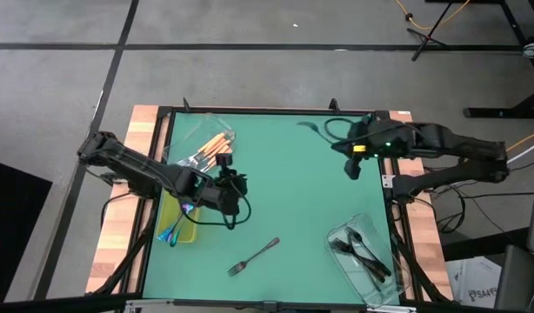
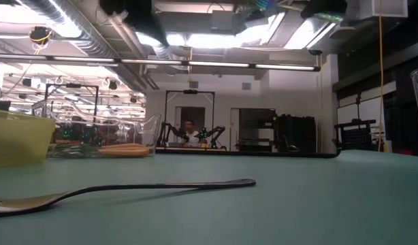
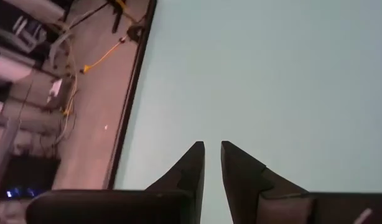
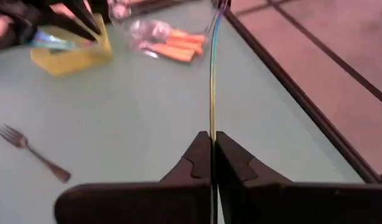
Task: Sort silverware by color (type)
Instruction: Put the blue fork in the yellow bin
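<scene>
My right gripper (image 1: 338,141) is over the table's far right part, shut on an iridescent fork (image 1: 314,129) that sticks out past its fingertips. My left gripper (image 1: 238,186) hovers left of the table's middle. Its fingers (image 3: 197,163) are a narrow gap apart with only the green mat (image 3: 272,74) between them. A grey fork (image 1: 254,256) lies flat on the mat near the front edge. Orange-handled forks (image 1: 215,146) lie in a clear tub at the far left. Dark forks (image 1: 364,251) lie in a clear tub at the near right. Iridescent forks (image 1: 175,231) rest in the yellow-green tray (image 1: 187,228). My right gripper pinches the iridescent fork's handle (image 4: 211,127) between its two fingertips (image 4: 201,149). The fork runs straight on from the fingers, in line with them, head end (image 4: 221,7) farthest away. It is lifted clear of the mat and shows edge-on.
The mat's black frame (image 1: 276,111) and wooden table edges (image 1: 145,130) border the work area. Bare mat lies between the tubs across the middle. A person sits far off in the room behind (image 2: 189,128).
</scene>
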You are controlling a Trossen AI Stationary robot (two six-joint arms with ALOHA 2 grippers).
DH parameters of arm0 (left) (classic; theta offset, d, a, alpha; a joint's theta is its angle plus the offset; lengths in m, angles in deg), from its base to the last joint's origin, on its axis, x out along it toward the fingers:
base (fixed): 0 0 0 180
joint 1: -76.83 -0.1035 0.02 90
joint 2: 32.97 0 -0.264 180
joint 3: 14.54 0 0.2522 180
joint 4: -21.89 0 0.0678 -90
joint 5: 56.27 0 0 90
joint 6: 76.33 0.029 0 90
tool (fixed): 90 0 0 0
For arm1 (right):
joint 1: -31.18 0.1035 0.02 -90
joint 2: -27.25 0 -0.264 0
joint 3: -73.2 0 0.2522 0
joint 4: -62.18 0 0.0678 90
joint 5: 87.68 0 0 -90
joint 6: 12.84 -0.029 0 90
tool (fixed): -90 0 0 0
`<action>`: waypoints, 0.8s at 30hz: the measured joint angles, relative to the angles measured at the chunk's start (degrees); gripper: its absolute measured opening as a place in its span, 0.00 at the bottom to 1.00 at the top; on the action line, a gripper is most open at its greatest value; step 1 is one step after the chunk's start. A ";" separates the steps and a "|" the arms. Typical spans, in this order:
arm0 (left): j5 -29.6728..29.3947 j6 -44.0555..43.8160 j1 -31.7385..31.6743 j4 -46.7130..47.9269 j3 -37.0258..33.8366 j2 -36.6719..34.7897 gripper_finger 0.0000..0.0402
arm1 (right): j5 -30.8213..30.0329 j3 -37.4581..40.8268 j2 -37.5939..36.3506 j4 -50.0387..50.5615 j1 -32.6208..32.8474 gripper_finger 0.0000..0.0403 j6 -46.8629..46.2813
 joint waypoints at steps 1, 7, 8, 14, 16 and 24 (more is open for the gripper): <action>-0.51 -0.96 0.01 -1.92 -2.74 -1.03 0.12 | -0.05 2.18 -1.79 -1.90 -0.02 0.00 -0.08; -0.65 -1.85 -0.30 -26.81 -19.62 -6.01 0.12 | 1.19 21.92 -12.82 -26.68 -0.02 0.00 -1.33; -0.40 -1.77 -0.53 -31.62 -21.80 -6.29 0.12 | 2.21 26.14 -14.27 -33.13 -0.02 0.00 -1.69; 6.07 -0.91 -3.64 -60.24 -30.74 -5.92 0.12 | 9.39 48.69 -12.23 -79.72 -0.07 0.00 -1.65; 9.40 -0.63 -4.90 -66.55 -32.31 -5.88 0.12 | 10.09 53.69 -8.59 -91.98 -0.04 0.00 -1.66; 13.55 -0.78 -9.61 -80.94 -32.69 -5.88 0.12 | 10.66 55.72 9.25 -112.26 -0.04 0.00 -1.30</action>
